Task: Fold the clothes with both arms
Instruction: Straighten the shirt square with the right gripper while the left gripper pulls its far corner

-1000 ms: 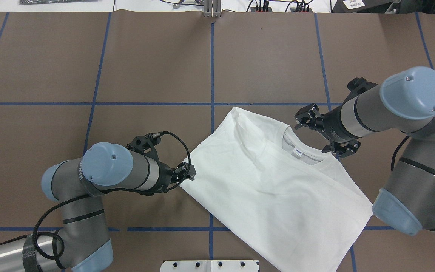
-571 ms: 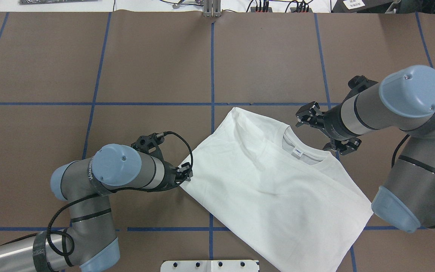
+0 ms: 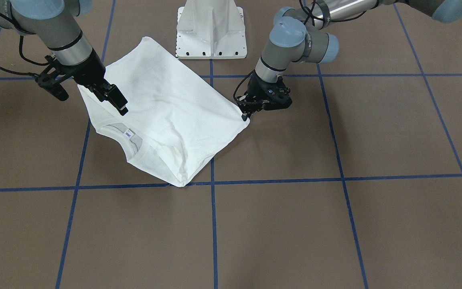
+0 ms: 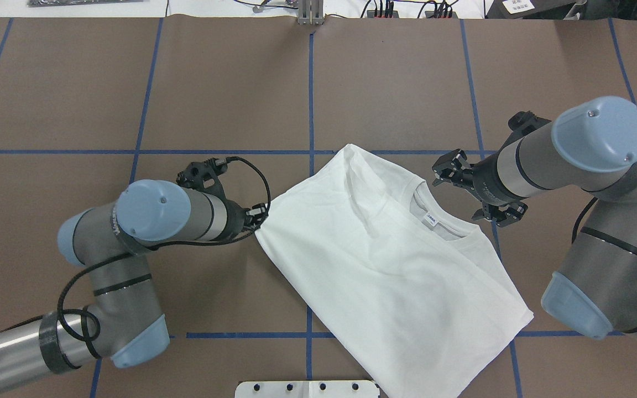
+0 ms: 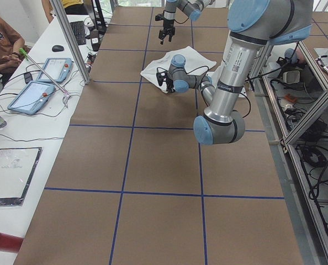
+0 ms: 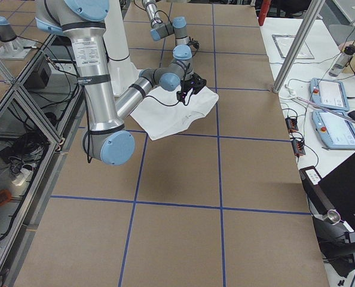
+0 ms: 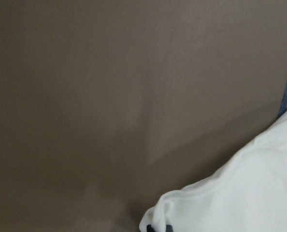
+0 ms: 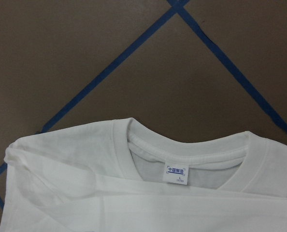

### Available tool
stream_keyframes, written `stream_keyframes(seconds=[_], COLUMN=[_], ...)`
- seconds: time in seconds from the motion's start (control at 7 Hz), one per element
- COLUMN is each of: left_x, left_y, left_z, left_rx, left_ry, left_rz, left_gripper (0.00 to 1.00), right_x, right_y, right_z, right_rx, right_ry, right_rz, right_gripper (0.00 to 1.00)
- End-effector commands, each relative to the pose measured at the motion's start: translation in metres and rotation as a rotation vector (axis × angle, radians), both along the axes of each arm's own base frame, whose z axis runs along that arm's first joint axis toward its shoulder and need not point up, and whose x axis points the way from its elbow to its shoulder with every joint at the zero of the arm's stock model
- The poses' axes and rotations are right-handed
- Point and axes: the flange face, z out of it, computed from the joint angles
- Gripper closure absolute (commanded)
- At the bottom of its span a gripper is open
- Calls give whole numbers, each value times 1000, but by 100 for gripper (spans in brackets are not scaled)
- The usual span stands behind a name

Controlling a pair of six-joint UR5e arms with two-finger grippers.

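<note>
My left gripper (image 4: 257,214) pinched a corner of the shirt (image 4: 385,276); my right gripper (image 4: 470,191) hovered spread beside the collar (image 8: 192,152). Best, I judged, to drag low and slowly toward the far edge of the tabletop (image 4: 213,83).

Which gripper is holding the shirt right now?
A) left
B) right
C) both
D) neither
A: the left gripper is pinched on a corner of the shirt, while the right gripper is wide open.
</note>
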Motion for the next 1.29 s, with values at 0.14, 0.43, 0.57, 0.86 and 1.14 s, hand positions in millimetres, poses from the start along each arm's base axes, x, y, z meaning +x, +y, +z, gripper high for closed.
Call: stream_keyframes(seconds=[0.14, 0.43, 0.57, 0.86, 1.14], left_x=[-54, -13, 6, 10, -20], left_y=[-144, -228, -249, -254, -230], left_z=[21, -18, -13, -7, 2], left_rx=[182, 194, 208, 210, 233], left_ry=[-24, -17, -22, -30, 12], left_rz=[-145, -208, -234, -236, -234], left_gripper=[100, 100, 100, 50, 42], right_x=[-3, -4, -6, -9, -36], right_y=[-1, -5, -6, -4, 14], right_z=[1, -1, -7, -8, -18], right_rx=[0, 10, 17, 15, 52], right_ry=[-1, 2, -5, -7, -3], right_rz=[-2, 14, 16, 11, -10], right_gripper=[0, 0, 0, 0, 0])
